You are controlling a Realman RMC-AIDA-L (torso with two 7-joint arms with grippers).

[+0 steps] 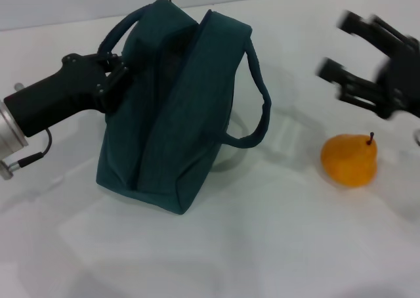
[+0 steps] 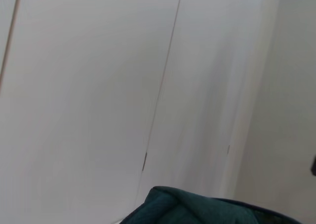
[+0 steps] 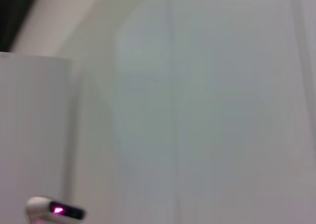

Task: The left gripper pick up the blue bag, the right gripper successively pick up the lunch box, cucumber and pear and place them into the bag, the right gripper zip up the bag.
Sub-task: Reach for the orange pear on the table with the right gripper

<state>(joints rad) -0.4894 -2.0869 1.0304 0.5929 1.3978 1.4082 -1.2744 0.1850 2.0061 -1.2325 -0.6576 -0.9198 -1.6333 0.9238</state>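
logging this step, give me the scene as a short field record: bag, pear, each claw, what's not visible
bag: dark teal bag on the white table, top open, one handle hanging toward the pear
left claw: left claw at the bag's left side, shut on it
right claw: right claw open, in the air above and behind the pear, holding nothing
pear: orange-yellow pear on the table, right of the bag, apart from it
not visible: lunch box and cucumber
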